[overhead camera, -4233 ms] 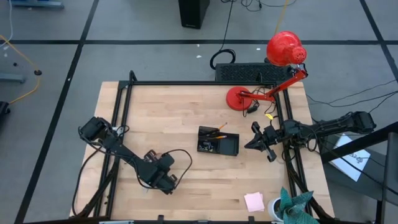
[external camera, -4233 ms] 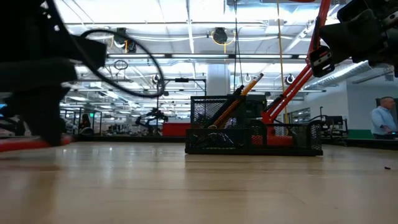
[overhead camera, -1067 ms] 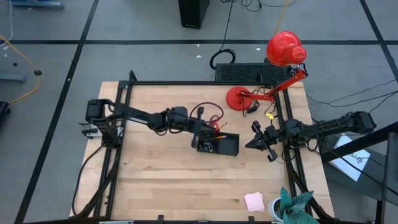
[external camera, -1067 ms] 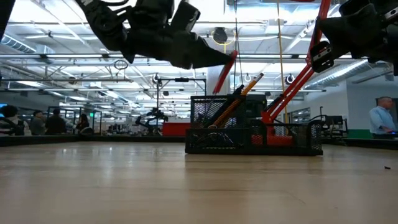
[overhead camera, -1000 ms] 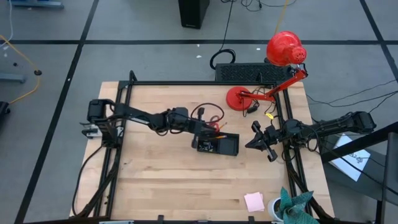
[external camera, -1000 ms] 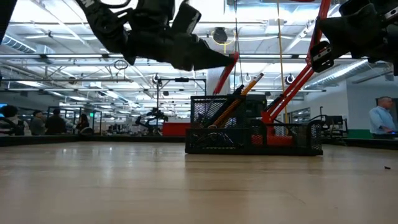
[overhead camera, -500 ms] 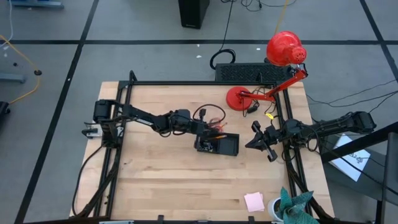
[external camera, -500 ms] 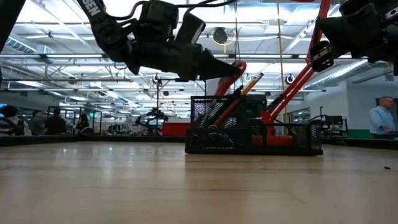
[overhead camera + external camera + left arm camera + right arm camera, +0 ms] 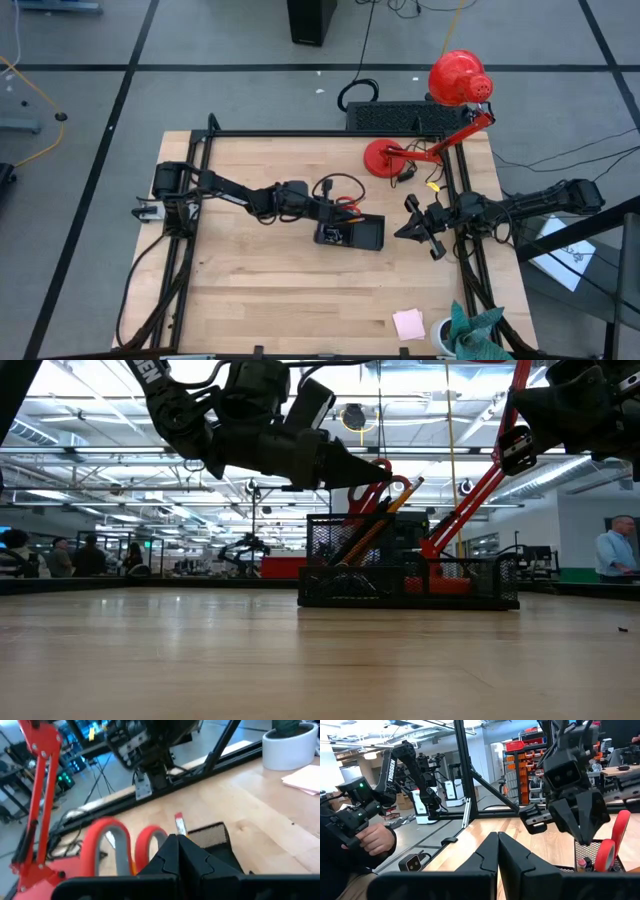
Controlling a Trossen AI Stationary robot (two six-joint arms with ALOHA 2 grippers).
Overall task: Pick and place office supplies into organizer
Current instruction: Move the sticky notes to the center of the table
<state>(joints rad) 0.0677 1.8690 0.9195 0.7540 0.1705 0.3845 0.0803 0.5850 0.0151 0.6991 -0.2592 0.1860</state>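
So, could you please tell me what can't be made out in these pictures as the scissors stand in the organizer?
- Scissors blades: hidden by the left gripper in the left wrist view; the handles alone show.
- Organizer contents: too small in the high view, a dark tangle behind mesh in the low view.
- Whether the scissors' tip has reached the organizer's bottom: the mesh hides it in the low view.
- Sticky pad: cut off by the left wrist view's edge.
- Right gripper: idle at the table's right edge.

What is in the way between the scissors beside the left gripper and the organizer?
Nothing separate is in the way. The left end effector is beside the red-handled scissors, already in the organizer. The only crowding is the orange pencils already leaning in that end compartment. The right end effector waits off to the side.
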